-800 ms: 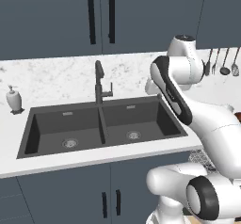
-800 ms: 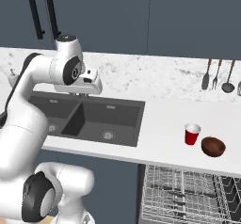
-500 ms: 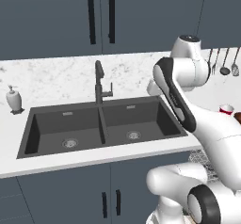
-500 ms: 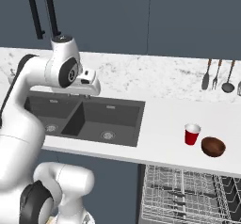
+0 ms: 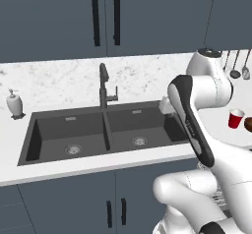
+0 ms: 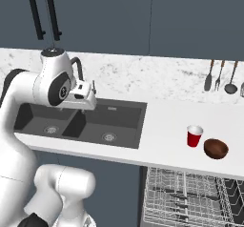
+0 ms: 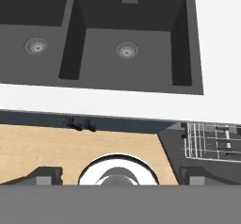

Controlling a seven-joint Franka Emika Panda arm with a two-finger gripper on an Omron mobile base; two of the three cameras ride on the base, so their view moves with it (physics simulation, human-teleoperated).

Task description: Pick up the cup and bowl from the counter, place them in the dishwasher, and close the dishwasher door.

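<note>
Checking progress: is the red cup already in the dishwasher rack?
No, the cup stands on the counter beside the bowl.

Red cup (image 6: 194,136) upright on white counter (image 6: 162,126), brown bowl (image 6: 216,148) beside it, dishwasher (image 6: 190,197) open below.

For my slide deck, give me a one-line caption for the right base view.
Arm raised over the sink; cup and bowl wait on the counter above the open dishwasher.
</note>
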